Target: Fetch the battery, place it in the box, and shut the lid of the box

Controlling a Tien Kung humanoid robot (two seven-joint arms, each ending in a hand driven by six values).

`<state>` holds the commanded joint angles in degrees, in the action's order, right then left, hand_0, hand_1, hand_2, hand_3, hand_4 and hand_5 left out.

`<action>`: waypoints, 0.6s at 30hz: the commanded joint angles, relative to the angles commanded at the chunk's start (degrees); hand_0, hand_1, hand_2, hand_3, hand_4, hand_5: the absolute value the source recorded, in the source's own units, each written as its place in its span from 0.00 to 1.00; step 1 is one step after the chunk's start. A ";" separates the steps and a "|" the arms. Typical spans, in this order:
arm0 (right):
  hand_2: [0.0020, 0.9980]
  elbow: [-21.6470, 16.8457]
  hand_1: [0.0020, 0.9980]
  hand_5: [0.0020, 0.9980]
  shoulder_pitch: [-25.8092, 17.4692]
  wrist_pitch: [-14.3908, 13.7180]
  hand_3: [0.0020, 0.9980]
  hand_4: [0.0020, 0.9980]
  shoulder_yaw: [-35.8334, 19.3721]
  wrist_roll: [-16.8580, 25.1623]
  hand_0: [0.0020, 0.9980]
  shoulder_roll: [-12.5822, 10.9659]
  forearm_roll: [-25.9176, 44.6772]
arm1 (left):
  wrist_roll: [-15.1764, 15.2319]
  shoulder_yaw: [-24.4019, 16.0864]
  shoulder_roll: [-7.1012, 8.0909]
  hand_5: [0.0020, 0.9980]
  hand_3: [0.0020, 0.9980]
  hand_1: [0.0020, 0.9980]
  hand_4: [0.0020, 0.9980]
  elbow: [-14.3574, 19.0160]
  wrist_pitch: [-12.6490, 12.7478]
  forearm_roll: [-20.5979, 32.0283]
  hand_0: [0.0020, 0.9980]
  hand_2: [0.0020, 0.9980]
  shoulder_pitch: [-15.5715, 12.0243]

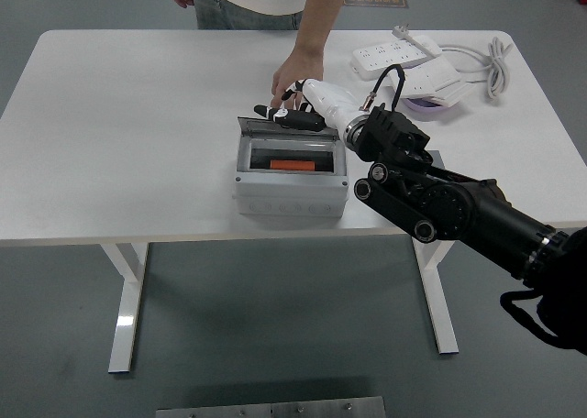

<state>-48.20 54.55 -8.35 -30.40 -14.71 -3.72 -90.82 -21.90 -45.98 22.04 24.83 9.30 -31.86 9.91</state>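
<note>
A grey box [289,191] stands at the middle of the white table [119,125]. An orange battery [293,165] lies inside it. The clear hinged lid [261,128] rises from the box's far edge, partly lifted. My right hand [292,117] reaches in from the right, its black fingers curled over the lid's far edge. Just behind the box, a person's hand [289,74] rests on the table, close to my fingers. My left arm is out of view.
Two white power strips [394,56] with a coiled cable [495,65] lie at the back right. A purple dish [431,108] sits beside my forearm. The person stands at the table's far side.
</note>
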 joint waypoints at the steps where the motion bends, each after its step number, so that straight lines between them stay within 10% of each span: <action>1: 0.41 -0.04 0.30 1.00 0.00 0.09 0.74 1.00 0.03 -0.05 0.24 0.01 -0.03 | 0.01 0.02 -0.01 0.14 0.57 0.72 0.66 0.00 -0.01 0.03 0.64 0.58 -0.01; 18: 0.38 0.10 0.28 1.00 0.17 0.43 0.70 1.00 0.50 -0.63 0.19 0.18 -1.04 | 0.09 0.02 -0.01 0.14 0.57 0.72 0.66 -0.01 -0.03 0.04 0.64 0.58 -0.36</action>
<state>-48.10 54.72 -7.92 -29.90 -15.34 -3.55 -91.86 -21.81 -45.96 22.03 24.82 9.27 -31.83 9.54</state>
